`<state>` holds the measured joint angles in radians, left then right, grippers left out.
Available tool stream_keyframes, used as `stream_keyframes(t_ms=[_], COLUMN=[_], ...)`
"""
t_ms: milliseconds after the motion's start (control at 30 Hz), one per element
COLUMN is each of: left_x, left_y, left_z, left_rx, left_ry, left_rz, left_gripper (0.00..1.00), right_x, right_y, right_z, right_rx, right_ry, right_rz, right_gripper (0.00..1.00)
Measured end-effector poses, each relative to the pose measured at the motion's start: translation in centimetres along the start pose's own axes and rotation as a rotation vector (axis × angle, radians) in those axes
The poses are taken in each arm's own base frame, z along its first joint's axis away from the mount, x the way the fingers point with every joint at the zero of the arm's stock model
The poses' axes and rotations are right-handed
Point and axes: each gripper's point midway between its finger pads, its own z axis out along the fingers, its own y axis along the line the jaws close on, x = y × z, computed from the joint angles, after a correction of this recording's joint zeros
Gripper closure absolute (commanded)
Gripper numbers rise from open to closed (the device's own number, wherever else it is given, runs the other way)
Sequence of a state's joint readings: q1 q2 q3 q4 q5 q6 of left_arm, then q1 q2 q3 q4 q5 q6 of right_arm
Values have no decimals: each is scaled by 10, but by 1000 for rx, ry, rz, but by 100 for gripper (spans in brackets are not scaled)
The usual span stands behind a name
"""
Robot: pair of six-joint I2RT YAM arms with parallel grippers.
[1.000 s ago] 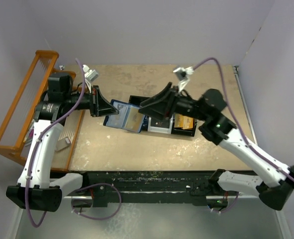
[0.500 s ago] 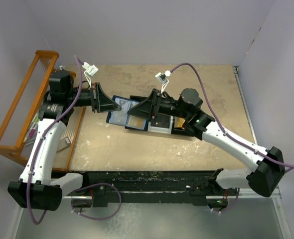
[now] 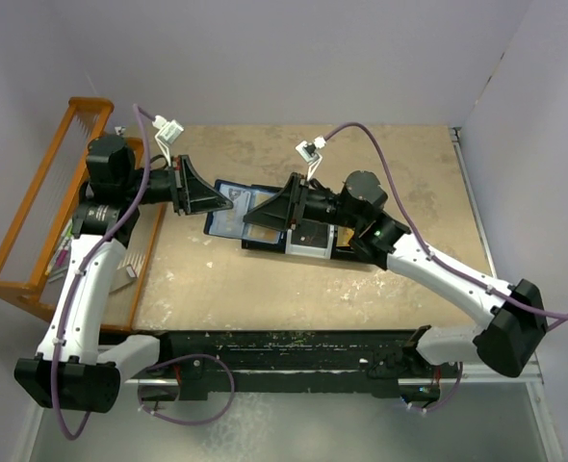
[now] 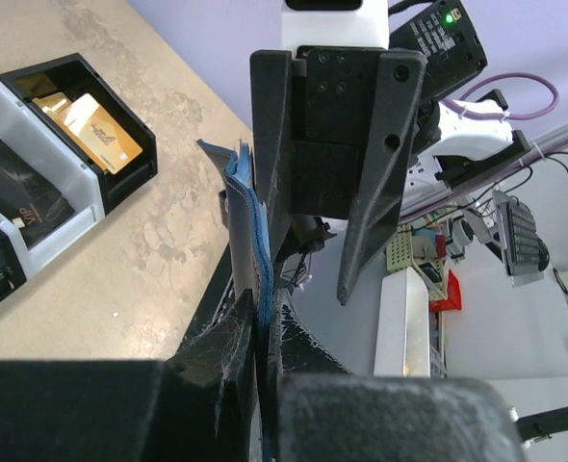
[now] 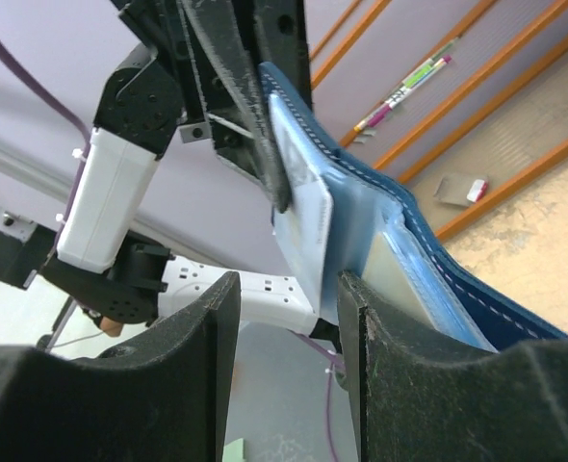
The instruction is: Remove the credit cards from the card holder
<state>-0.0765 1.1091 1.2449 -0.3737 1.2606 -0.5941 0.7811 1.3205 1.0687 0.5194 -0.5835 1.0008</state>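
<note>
The card holder (image 3: 230, 214), a navy-blue wallet, hangs opened above the table between the two arms. My left gripper (image 3: 205, 199) is shut on one edge of it, and the left wrist view shows the blue edge (image 4: 249, 207) pinched between those jaws (image 4: 263, 310). My right gripper (image 3: 261, 218) stands open at the holder's other side. In the right wrist view a pale blue-grey inner flap (image 5: 301, 197) hangs between its jaws (image 5: 289, 289), close to the right finger. A cream card edge (image 5: 398, 277) shows in a pocket. A gold credit card (image 3: 353, 237) lies in the tray.
A black three-compartment tray (image 3: 315, 252) sits under and to the right of the holder; its white middle bin (image 4: 36, 223) holds dark cards. An orange wooden rack (image 3: 36, 214) with pens stands along the table's left edge. The table ends at a black rail near the arm bases.
My right gripper has moved left onto the open holder and its jaws have narrowed. The left gripper has kept its grip and risen slightly.
</note>
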Motion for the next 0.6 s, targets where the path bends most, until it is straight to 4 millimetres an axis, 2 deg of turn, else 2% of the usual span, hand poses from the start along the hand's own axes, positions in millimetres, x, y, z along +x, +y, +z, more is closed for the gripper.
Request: stream_keyframes(t_ms=[233,433,533,600], left_x=[0,1,1,1], left_y=[-9,-10,-12,-13], left_z=[-2,-2,-3,-3], left_rx=[15,19,23,24], left_ry=[-2,0,1,-1], left_rz=[15,12,10,8], left_gripper=[100,100,98,95], right_x=[2,0,0,0], right_y=[-3,-2,-2,-1], right_z=[-6,-2,3,6], right_rx=[47,32,2,-21], right_ry=[0,-9,-8,-5], right_rz=[-12,-2,14,28], right_gripper=[52,60,68,79])
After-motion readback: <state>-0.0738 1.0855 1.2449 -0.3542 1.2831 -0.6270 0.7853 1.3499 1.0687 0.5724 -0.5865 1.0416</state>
